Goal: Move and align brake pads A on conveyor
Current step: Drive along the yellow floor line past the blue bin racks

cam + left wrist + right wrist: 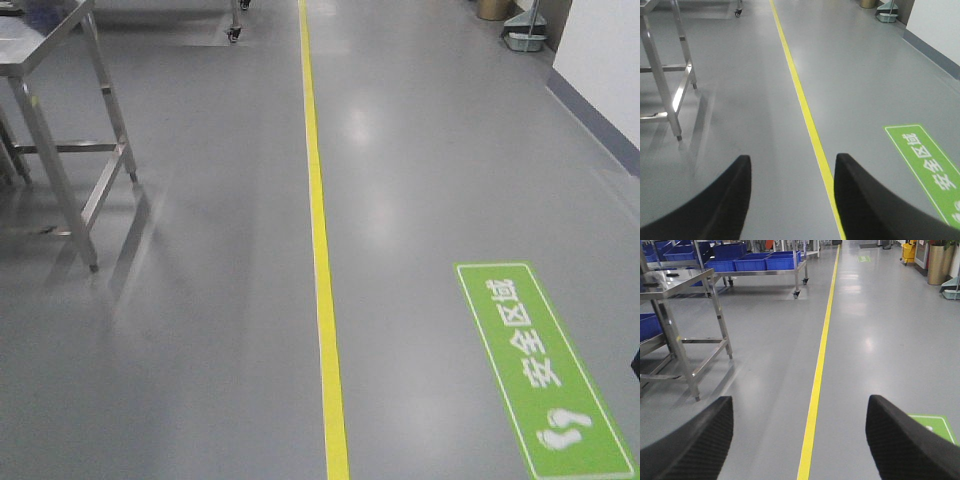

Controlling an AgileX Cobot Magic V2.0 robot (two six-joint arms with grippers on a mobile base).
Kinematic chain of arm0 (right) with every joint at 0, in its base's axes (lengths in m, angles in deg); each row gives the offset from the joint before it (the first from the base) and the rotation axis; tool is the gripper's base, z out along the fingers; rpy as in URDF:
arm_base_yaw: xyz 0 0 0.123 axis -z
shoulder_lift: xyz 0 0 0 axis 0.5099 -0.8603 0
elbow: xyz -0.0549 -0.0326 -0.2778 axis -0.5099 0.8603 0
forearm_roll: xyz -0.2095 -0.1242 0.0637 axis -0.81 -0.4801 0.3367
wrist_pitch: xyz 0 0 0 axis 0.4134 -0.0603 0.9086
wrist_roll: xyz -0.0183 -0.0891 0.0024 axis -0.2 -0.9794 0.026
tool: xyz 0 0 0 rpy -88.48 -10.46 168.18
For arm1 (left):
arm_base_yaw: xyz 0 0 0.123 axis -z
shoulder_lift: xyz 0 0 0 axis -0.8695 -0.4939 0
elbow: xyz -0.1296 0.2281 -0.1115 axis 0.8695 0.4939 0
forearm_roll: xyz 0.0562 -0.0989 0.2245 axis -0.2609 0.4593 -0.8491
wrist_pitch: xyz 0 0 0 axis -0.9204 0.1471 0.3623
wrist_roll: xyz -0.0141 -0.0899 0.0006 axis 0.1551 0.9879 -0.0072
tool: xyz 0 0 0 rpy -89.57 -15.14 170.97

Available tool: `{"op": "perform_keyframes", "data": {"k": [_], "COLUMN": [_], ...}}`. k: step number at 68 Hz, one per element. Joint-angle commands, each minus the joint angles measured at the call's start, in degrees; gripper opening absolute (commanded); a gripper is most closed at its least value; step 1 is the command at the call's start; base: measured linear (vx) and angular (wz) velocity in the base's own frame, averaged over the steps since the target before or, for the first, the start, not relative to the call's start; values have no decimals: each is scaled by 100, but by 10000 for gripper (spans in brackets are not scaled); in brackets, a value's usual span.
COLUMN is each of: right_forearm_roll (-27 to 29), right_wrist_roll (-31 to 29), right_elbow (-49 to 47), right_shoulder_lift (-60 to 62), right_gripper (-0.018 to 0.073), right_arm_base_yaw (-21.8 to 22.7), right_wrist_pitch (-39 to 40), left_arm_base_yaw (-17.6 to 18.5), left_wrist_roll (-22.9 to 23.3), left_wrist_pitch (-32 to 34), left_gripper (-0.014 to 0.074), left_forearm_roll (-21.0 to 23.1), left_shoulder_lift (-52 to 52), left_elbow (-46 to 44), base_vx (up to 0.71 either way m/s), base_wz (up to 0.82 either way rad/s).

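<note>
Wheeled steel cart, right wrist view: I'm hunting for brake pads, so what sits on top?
Blue bins stand side by side on the cart. Their walls hide whatever lies inside, so the contents cannot be told.

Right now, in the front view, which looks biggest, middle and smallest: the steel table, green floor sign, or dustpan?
1. steel table, though partly cut off.
2. green floor sign.
3. dustpan, tiny here, but it sits far back, so nearness may fool us.

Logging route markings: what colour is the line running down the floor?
Yellow: the line is a solid stripe on the grey floor, clearest in the exterior front-facing view.
</note>
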Motion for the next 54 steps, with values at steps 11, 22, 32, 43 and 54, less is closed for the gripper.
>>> {"op": "perform_keyframes", "data": {"k": [11,22,32,43,54], "right_forearm_roll": [-31,-31,-31,-31,-31], "right_wrist_roll": [-42,-42,-42,-42,-42], "right_elbow": [-137,-137,-137,-137,-137], "right_shoulder_lift": [-63,-63,-63,-63,-63], "right_gripper": [524,524,524,524,524], "right_arm_base_yaw": [6,6,6,6,6], "right_wrist_pitch": [422,422,417,422,422], "left_arm_base_yaw": [23,23,23,23,23], "left_wrist_roll": [-5,-5,-5,-5,-5], "left_wrist_pitch": [432,432,437,437,436], "left_gripper": [355,355,355,355,355], "left_forearm_roll": [38,38,38,38,38], "left_shoulder_lift": [-58,-58,-58,-58,-58], "left_elbow": [-146,-146,-146,-146,-146], "base_vx": [71,72,72,72,73], "base_wz": [-5,-7,-4,0,5]}}
